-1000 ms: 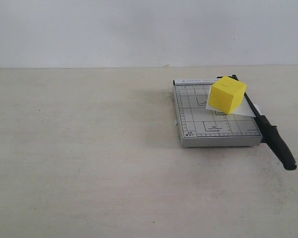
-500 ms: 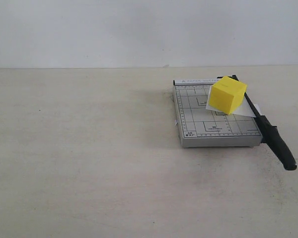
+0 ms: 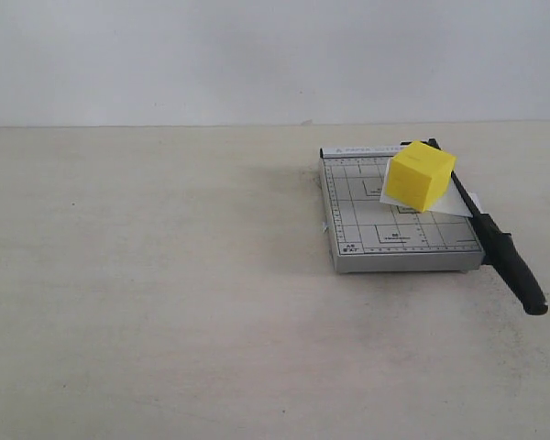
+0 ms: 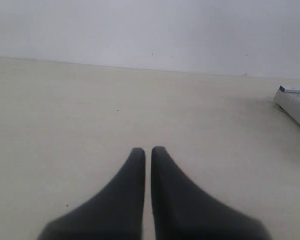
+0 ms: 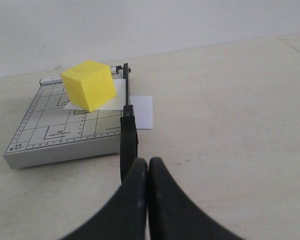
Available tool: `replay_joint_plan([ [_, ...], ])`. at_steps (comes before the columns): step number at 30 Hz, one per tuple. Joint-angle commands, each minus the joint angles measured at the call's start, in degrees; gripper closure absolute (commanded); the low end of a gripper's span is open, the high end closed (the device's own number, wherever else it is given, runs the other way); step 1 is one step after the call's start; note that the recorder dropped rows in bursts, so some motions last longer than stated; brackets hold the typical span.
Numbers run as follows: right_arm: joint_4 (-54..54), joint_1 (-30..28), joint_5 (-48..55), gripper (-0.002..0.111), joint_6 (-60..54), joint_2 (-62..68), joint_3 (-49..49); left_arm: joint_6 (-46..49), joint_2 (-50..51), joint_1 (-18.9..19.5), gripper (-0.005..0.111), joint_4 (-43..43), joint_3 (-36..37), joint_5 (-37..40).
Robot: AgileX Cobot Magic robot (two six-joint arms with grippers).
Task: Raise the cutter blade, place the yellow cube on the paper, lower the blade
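A: Exterior view, status?
B: On table [image 3: 165, 275], right side: grey trimmer [image 3: 385, 234], yellow cube [image 3: 420, 176] sitting on paper [image 3: 463, 203], cutter blade [image 3: 495, 240] down along the board edge.
A: Left wrist?
B: left gripper [image 4: 148, 150] fingers pressed together above table, trimmer corner well apart.
A: Right wrist?
B: right gripper [image 5: 148, 162] fingers pressed together, at blade handle end; contact unclear.

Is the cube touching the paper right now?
Touching. The right wrist view shows the cube resting on the paper, its bottom edges meeting the white sheet with no gap.
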Motion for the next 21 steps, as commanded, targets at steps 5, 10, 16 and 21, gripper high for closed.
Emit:
replay_joint_plan([
  [5, 0.1, -0.07, -0.46, 0.108, 0.09, -0.25, -0.02, 0.06, -0.28, 0.09, 0.102, 1.1, 0.04, 1.41],
  [10, 0.1, -0.07, -0.46, 0.108, 0.09, -0.25, -0.02, 1.29, -0.28, 0.09, 0.102, 1.1, 0.04, 1.15],
  [16, 0.1, -0.07, -0.46, 0.108, 0.25, -0.25, -0.02, 1.56, -0.28, 0.09, 0.102, 1.1, 0.04, 1.15],
  [21, 0.1, -0.07, -0.3, 0.108, 0.23, -0.25, -0.02, 1.56, -0.28, 0.09, 0.102, 1.1, 0.04, 1.15],
])
